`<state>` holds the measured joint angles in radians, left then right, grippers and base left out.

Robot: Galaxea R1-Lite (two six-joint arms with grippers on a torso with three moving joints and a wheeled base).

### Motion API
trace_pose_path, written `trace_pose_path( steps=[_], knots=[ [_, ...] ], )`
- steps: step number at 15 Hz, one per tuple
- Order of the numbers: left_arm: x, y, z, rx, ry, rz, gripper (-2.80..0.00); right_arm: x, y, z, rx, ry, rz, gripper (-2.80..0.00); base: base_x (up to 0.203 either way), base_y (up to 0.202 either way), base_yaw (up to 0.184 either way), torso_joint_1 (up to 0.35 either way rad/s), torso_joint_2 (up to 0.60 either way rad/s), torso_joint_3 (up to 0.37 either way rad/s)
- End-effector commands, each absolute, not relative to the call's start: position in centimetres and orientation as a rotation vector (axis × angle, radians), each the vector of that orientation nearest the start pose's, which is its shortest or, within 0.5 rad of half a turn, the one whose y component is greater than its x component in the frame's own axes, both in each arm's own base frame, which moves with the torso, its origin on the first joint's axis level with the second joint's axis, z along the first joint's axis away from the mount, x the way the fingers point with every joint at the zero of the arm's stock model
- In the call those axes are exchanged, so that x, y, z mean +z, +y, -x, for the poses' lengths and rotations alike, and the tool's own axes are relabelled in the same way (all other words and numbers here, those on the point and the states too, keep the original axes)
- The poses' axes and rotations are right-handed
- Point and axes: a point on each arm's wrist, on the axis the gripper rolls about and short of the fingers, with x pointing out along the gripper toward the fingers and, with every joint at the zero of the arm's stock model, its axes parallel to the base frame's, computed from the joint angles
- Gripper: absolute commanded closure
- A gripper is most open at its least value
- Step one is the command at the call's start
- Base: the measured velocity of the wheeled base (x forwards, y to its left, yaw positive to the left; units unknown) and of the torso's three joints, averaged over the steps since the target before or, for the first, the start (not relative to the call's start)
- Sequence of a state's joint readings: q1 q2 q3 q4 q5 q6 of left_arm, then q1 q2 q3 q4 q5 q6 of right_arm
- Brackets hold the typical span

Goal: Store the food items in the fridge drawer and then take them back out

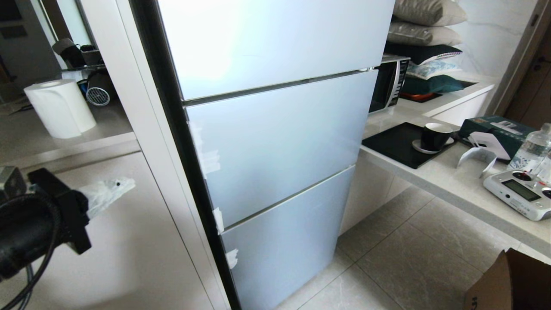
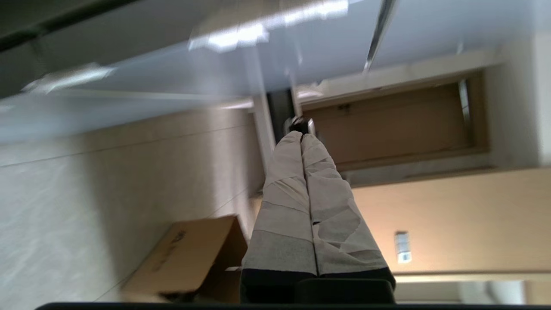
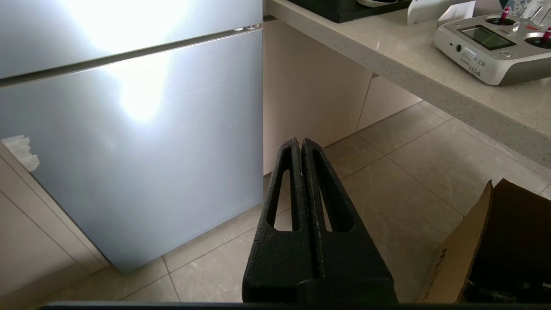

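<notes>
The fridge [image 1: 275, 142] stands closed, with three silver-blue door panels one above the other. The fridge drawer and the food items are not visible in any view.

The left pincer [image 2: 302, 137] is wrapped in pale tape, and its two fingers are pressed together with nothing between them. In the head view it shows at the left edge as a pale wrapped tip [image 1: 105, 193] at the end of the black arm, in front of a white cabinet panel [image 1: 129, 241] and well to the left of the fridge. In the left wrist view, which is blurred, the fridge panels lie beyond the tips and to one side, with a wooden door [image 2: 400, 125] behind and a cardboard box [image 2: 189, 258] on the floor beside the fingers.

The right pincer [image 3: 301, 144] is black and narrow, its fingers closed on each other and holding nothing. It points at the tiled floor [image 3: 409, 181], with the lowest fridge panel [image 3: 142, 150] near it on one side. On the other side is the counter [image 3: 430, 73], which carries a white remote controller [image 3: 495, 47], and the cardboard box [image 3: 486, 254] is just beside the pincer, lower down.

On the counter, to the right of the fridge, there are also a black mat [image 1: 398, 144] with a dark cup [image 1: 434, 137] on a saucer, a green box [image 1: 495, 131] and a microwave [image 1: 389, 84]. A paper towel roll [image 1: 60, 107] stands on a shelf above the left pincer.
</notes>
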<state>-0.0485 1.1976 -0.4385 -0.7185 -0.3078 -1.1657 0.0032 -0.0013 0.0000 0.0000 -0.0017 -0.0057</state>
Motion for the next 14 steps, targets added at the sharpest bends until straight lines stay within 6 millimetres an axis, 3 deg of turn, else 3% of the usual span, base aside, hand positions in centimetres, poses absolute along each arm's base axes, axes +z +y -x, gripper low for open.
trace_pose_path(
  steps=[1,3,6,9,14],
  knots=[
    [18.7,-1.8,-22.6,-0.26,0.242,1.19,0.0,7.5,0.0,2.3,0.002,-0.002,0.006,0.0,0.0,0.0,0.0,0.0,0.0,0.0],
    [19.0,-2.5,-24.9,-0.201,0.117,1.2,0.0,7.5,0.0,2.3,0.002,-0.002,0.006,0.0,0.0,0.0,0.0,0.0,0.0,0.0],
    [20.1,-5.7,-25.1,-0.182,0.035,1.212,0.0,7.5,0.0,2.3,0.002,-0.002,0.006,0.0,0.0,0.0,0.0,0.0,0.0,0.0],
    [20.6,-8.6,-26.8,-0.145,-0.018,1.213,0.0,7.5,0.0,2.3,0.002,-0.002,0.006,0.0,0.0,0.0,0.0,0.0,0.0,0.0],
    [20.6,-9.1,-27.6,-0.13,-0.038,1.223,0.0,7.5,0.0,2.3,0.002,-0.002,0.006,0.0,0.0,0.0,0.0,0.0,0.0,0.0]
  ],
)
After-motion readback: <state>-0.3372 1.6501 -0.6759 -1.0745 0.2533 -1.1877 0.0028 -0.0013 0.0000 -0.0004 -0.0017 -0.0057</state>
